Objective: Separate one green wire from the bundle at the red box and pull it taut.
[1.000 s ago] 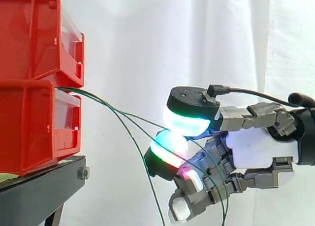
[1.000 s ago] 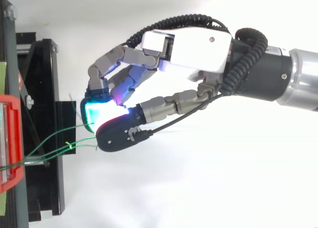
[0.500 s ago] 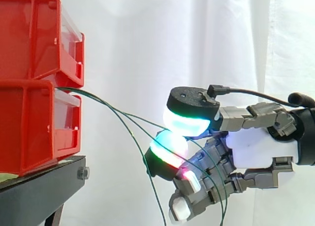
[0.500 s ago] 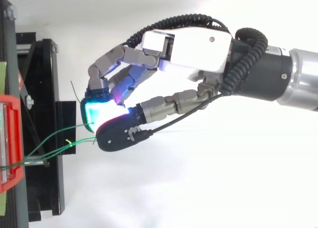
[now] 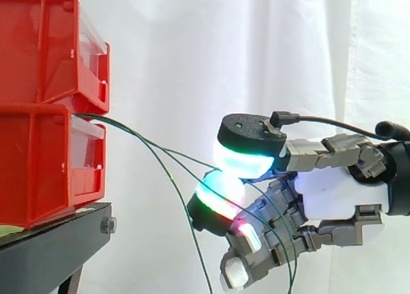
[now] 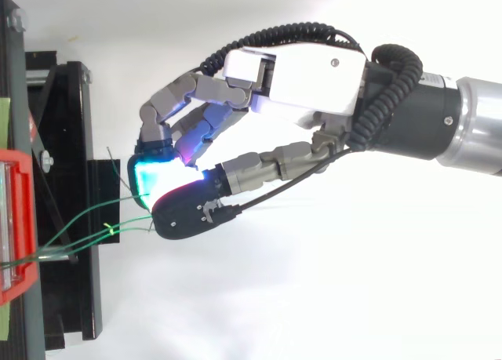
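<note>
Several thin green wires (image 5: 128, 130) come out between the two stacked red bins (image 5: 45, 159) and fan out to the right. One green wire (image 5: 186, 154) runs almost straight to my hand (image 5: 339, 195). There it passes between the glowing thumb pad (image 5: 243, 159) and a finger pad (image 5: 218, 195), which are closed on it. The other wires sag down past the curled lower fingers. From above, my hand (image 6: 298, 74) pinches beside the stand, and the green wires (image 6: 94, 211) lead back to the red bin (image 6: 17, 160).
The red bins stand on a black stand (image 5: 51, 249) at the left, its frame (image 6: 78, 140) reaching toward the hand. A white curtain hangs behind. The arm comes in from the right.
The hand has barely moved. In the top view, a loose thin wire end above the pads has shifted slightly.
</note>
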